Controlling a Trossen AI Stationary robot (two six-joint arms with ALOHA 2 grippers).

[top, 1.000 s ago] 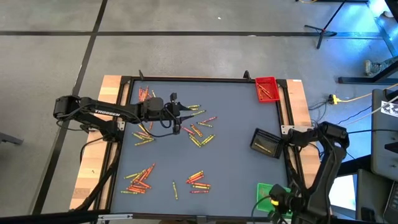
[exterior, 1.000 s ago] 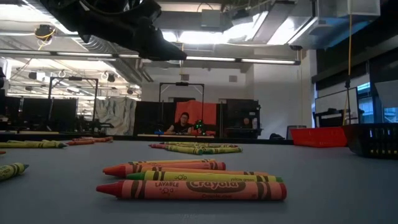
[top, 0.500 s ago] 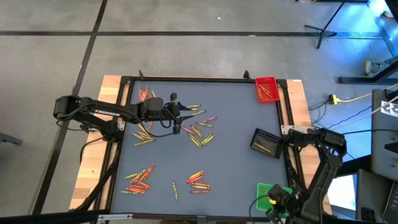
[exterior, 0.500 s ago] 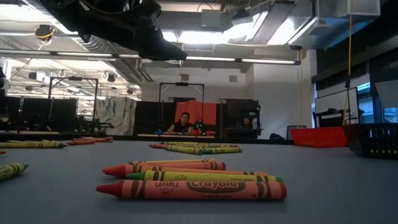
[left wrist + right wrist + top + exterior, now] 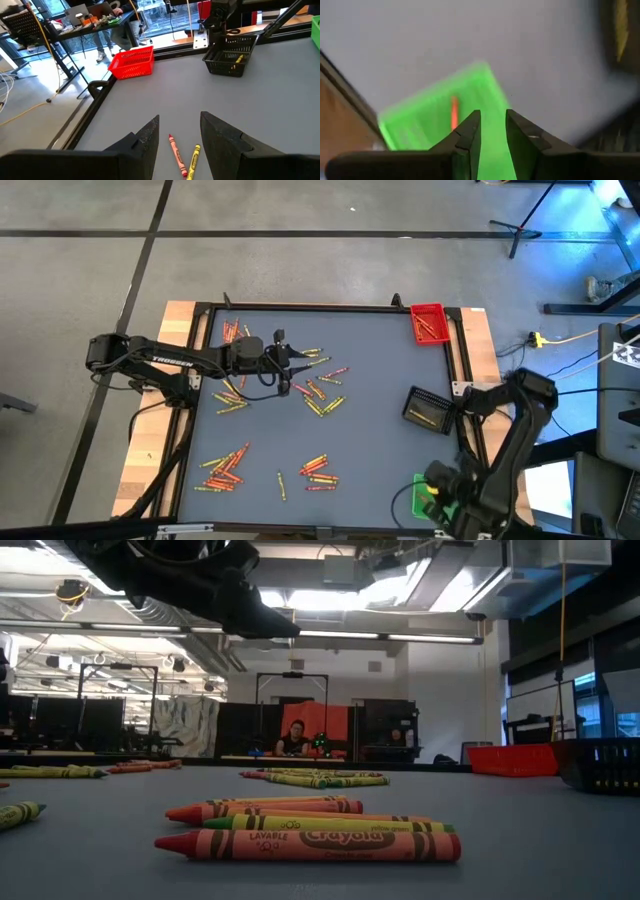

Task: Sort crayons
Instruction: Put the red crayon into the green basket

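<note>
Grey-blue desk (image 5: 370, 430) in a concrete-floored workshop, sorting barely begun.
High view: small red, orange and yellow wax crayons (image 5: 318, 394) mostly lie scattered. Left wrist view: left end effector (image 5: 179, 137) open above two. Right wrist view: right end effector (image 5: 493, 131) parted, empty, over the green plastic tray (image 5: 427, 117).

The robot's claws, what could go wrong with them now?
The left gripper hangs open over a red crayon and a yellow crayon lying close together, so it might pinch both. The right gripper, open above the green tray, may drop an orange crayon crooked.
</note>
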